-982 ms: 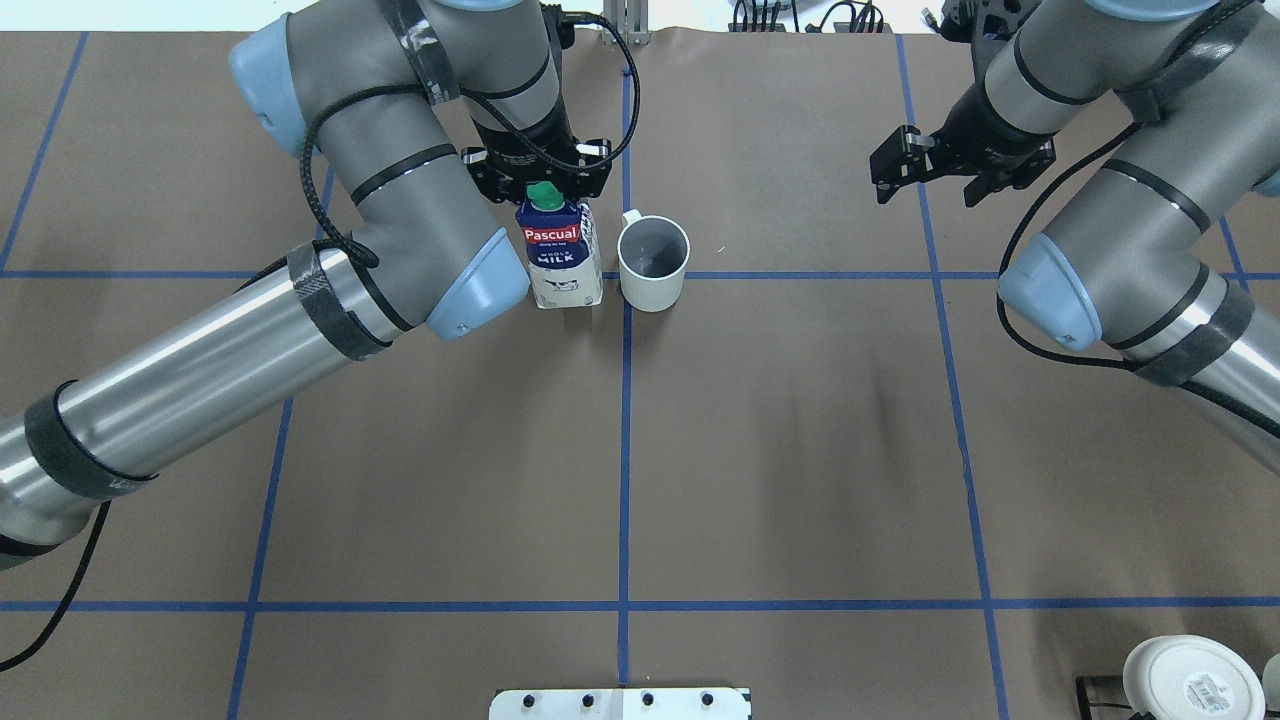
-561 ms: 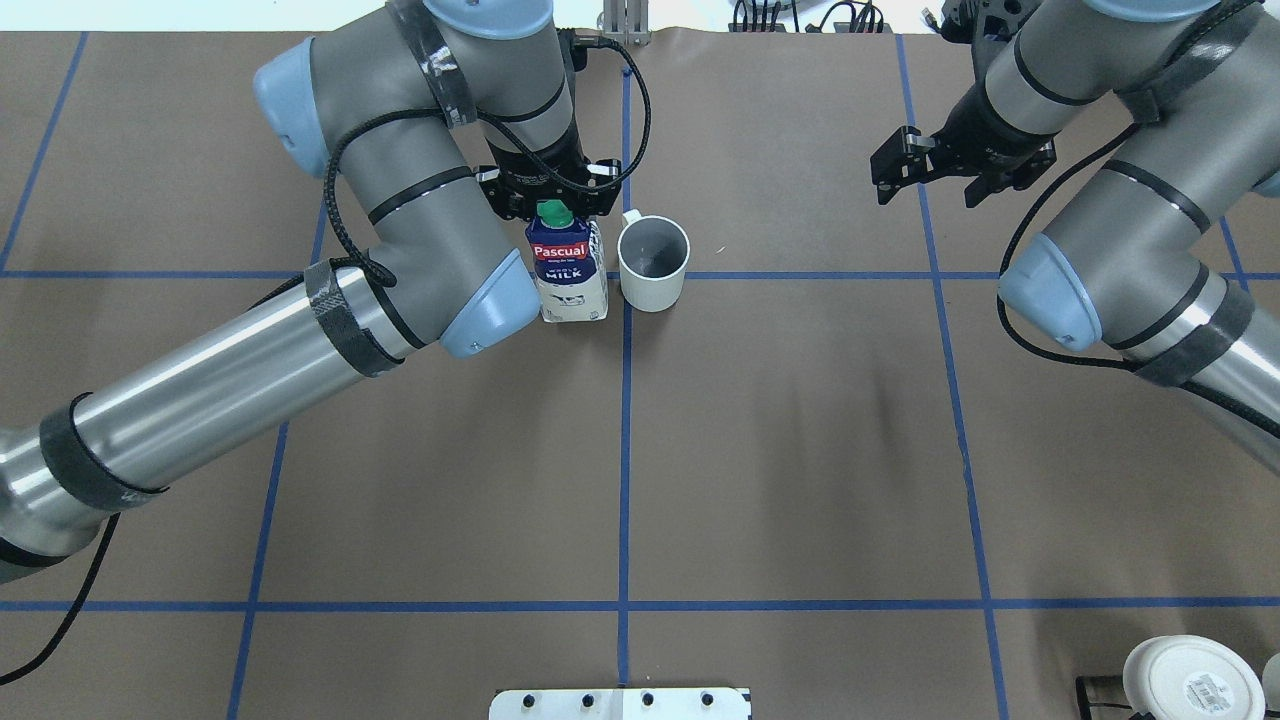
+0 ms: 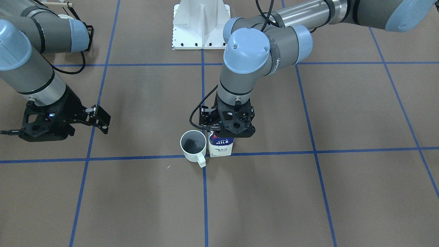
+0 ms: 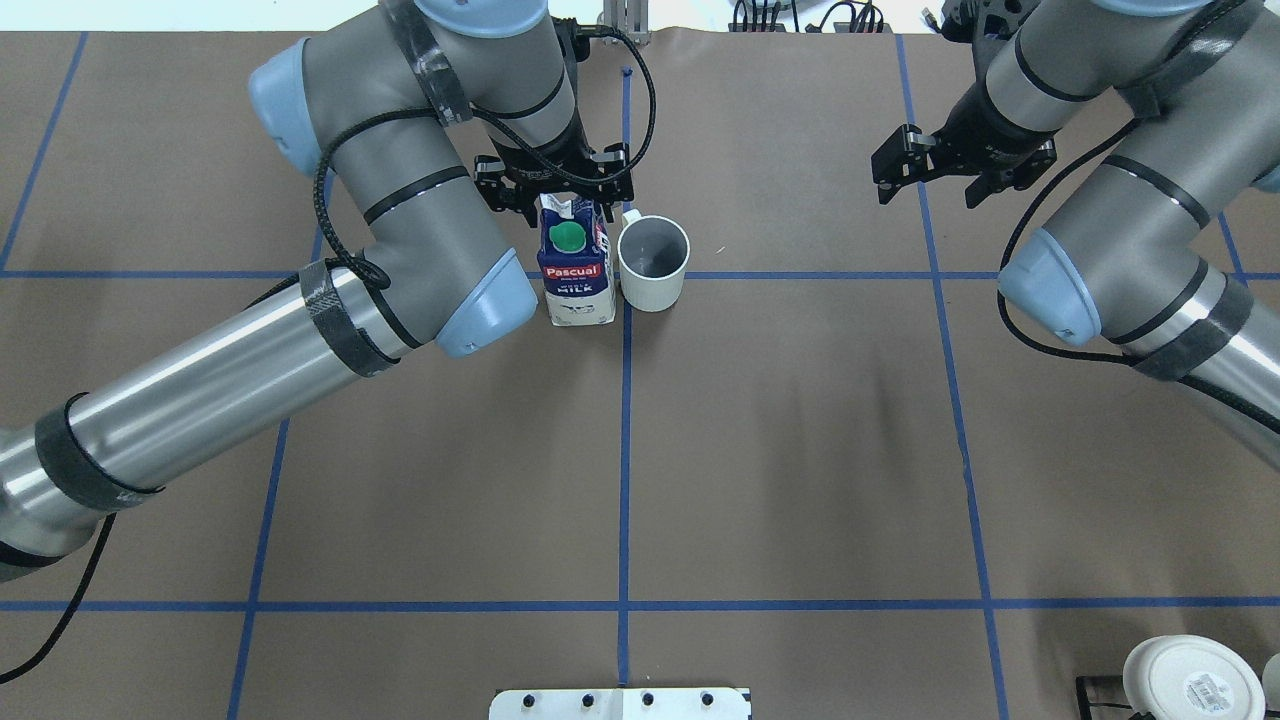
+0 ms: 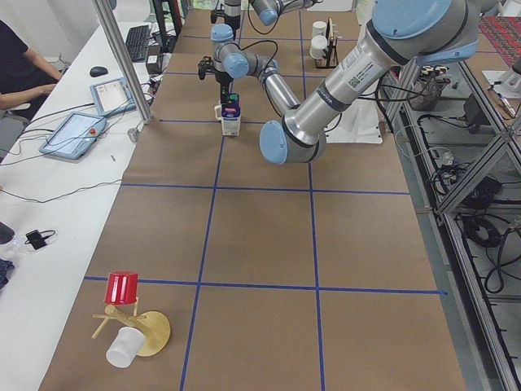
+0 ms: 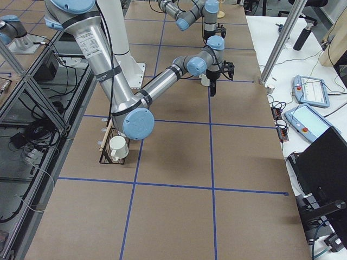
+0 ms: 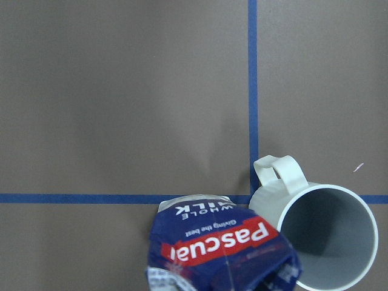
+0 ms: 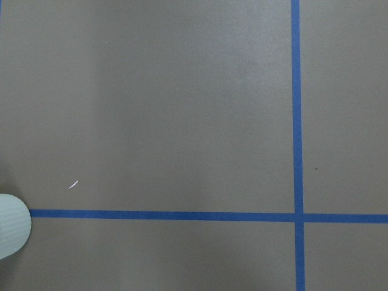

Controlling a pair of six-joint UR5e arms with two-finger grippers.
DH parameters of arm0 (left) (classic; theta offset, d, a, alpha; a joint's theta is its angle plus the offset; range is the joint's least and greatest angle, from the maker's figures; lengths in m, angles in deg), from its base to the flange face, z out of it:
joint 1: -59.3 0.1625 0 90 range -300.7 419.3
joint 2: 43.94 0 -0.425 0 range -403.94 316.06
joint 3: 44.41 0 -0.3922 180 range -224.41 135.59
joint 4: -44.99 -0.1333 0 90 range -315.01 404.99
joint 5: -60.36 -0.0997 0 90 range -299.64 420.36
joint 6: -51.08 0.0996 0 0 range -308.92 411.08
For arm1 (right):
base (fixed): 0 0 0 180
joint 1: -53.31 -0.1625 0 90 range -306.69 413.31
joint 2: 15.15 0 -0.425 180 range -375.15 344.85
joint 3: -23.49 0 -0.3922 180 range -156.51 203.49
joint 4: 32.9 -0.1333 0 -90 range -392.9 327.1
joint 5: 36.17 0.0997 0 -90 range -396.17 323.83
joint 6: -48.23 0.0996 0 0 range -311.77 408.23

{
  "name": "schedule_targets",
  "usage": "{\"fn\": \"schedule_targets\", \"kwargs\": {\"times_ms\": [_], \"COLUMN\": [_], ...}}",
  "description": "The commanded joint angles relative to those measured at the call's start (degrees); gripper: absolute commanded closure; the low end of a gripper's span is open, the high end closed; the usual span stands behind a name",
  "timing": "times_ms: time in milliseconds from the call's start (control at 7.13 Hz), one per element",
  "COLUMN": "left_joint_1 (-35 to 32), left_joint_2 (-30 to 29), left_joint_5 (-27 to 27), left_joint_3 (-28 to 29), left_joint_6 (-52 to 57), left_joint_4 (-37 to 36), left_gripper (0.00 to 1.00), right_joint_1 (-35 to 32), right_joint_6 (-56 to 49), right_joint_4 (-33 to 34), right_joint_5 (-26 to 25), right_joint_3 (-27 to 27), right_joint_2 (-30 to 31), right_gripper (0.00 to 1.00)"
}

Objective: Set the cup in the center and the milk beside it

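Observation:
The milk carton [image 4: 575,275] stands upright on the brown table, green cap up, just left of the vertical blue centre line. My left gripper [image 4: 562,200] is right over it, open around its top; its fingers are hidden in the left wrist view, which shows the carton's top [image 7: 224,248]. The cup [image 4: 653,262], a small white mug with a dark inside, stands touching or nearly touching the carton's side, at the crossing of the tape lines, handle pointing away from the robot. Both show in the front view, the carton [image 3: 221,147] and the cup [image 3: 193,145]. My right gripper [image 4: 928,192] is open and empty, hovering far to the right.
An upside-down white mug [image 4: 1190,680] sits on a black rack at the near right corner. A mug rack with a red cup and a white cup [image 5: 130,326] stands at the table's left end. The robot's base plate [image 4: 620,703] is at the near edge.
My left gripper has carried the milk carton a little to the right and lowered it beside the cup. The cup and the right arm have not moved.

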Motion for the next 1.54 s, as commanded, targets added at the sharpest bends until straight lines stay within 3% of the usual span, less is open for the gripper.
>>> {"fn": "schedule_targets", "kwargs": {"times_ms": [0,280,421,701,841,982,1262,1402], "left_joint_1": [-5.51,-10.45,-14.47,-23.69,-27.22,-31.87,-34.02,-36.72], "left_joint_2": [3.08,14.03,20.27,34.24,40.84,47.52,52.83,53.03], "left_joint_5": [4.96,5.88,5.7,6.84,10.94,11.32,11.42,11.42], "left_joint_3": [-7.06,-23.18,-26.93,-29.24,-28.64,-26.46,-18.74,-14.79], "left_joint_6": [1.02,13.07,22.12,44.08,50.01,51.81,57.24,57.8], "left_joint_4": [-3.33,-14.19,-17.04,-15.59,-11.31,-4.13,7.04,8.75], "left_gripper": [0.01,0.01,0.01,0.01,0.01,0.01,0.01,0.01], "right_joint_1": [-0.5,-0.32,-0.58,-4.86,-10.02,-16.17,-22.26,-24.73], "right_joint_6": [0.49,-0.11,-0.03,-0.2,-4.03,-12.86,-23.45,-25.93], "right_joint_4": [-0.31,-0.48,-1.79,-1.8,-1.8,-1.8,-1.37,-1.8], "right_joint_5": [-0.34,0.1,0.1,0.54,4.71,11.11,11.17,11.26], "right_joint_3": [0.66,1.71,1.72,1.9,1.63,1.54,0.41,0.49], "right_joint_2": [0.57,2.84,3.73,10.2,14.68,18.81,24.19,27.78], "right_gripper": [0.0,0.0,0.0,0.0,0.0,0.0,0.0,0.0]}}
